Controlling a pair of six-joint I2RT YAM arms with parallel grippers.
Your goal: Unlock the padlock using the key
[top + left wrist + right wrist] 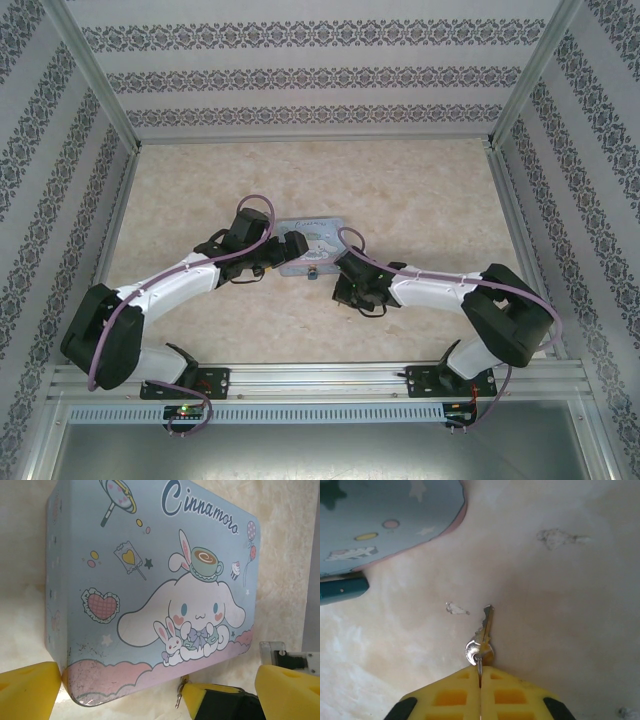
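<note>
Two steps remain, inserting and turning: right hand (480,672) pinches the key (487,622), apart from the padlock (313,268); left hand (159,687) gapes wide astride the tin (150,580).

tin (150,580): glossy printed metal, paint seen scuffed at near corner; key (488,620): bright polished metal; pads (445,697): matt yellow foam-like, waffle-moulded; padlock (342,589) body: matt teal; table (560,605): smooth marbled beige, low sheen, small chips noted
</note>
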